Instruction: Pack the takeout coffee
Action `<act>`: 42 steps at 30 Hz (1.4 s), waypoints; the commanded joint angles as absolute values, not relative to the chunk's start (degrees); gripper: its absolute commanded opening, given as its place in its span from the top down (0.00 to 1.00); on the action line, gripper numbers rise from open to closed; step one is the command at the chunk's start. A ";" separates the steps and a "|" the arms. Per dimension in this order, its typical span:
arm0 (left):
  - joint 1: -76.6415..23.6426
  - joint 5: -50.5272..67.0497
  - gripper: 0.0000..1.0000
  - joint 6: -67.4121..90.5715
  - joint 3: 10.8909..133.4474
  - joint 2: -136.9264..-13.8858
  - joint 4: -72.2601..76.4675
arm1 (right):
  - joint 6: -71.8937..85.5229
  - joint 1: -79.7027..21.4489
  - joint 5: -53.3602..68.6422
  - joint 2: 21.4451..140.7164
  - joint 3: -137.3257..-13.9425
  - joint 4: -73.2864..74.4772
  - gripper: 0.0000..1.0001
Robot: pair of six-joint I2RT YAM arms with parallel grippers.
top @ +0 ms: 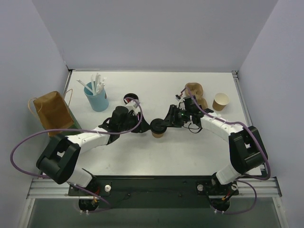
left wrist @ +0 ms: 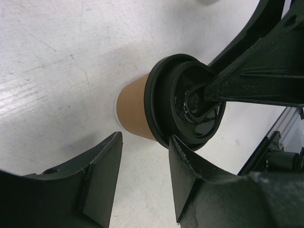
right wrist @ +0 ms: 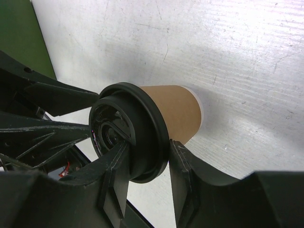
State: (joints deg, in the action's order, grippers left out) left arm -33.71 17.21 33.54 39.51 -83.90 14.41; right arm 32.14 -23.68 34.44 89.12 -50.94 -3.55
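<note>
Near the middle of the white table [top: 190, 152], seen from above, the takeout coffee [top: 158, 129] stands between the two arms, with its black lid up and a strip of tan wall showing below it. The left gripper [top: 145, 127] reaches it from the left and the right gripper [top: 167, 124] from the right, both right at the cup. Farther back sit a blue cup of white straws [top: 96, 97], a brown pulp carrier [top: 195, 91] and an open paper cup [top: 220, 101] just beside the carrier. A brown paper bag [top: 51, 110] stands at the table's left edge. At the left wrist, the jaws stand apart and released. One finger [left wrist: 102, 175] is clear of the cup; the other [left wrist: 185, 180] sits just at the lid's rim, perhaps grazing it, though the angle makes contact hard to judge. The cup's base rests on the table, and a black finger of the other arm lies across the top of the lid. At the right wrist, the fingers straddle the lid's rim. One pad [right wrist: 116, 171] lies on the lid's top face and the other [right wrist: 183, 171] sits at the outside of the rim by the tan wall, but this gripper is not yet closed on the coffee at its lid.
</note>
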 commanded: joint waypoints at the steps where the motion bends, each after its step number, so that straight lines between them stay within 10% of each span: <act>1: -34.01 22.14 0.46 35.86 37.62 -85.43 19.51 | 30.41 -23.55 27.86 89.39 -49.57 2.55 0.65; 27: -36.04 8.97 0.49 32.97 39.95 -85.45 5.82 | 31.46 -23.38 26.63 89.30 -49.12 1.93 0.66; 37: -35.16 8.08 0.29 21.63 60.97 -77.87 -17.48 | 32.69 -23.38 25.49 88.86 -52.30 3.95 0.69; 42: -35.24 11.42 0.03 15.04 64.86 -75.15 -25.92 | 32.17 -22.24 24.79 89.38 -53.43 4.13 0.70</act>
State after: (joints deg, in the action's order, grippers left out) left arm -35.42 9.37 22.26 61.21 -78.11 -15.73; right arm 33.82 -23.33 30.44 88.33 -51.94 -0.95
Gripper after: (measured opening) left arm 0.887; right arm 0.336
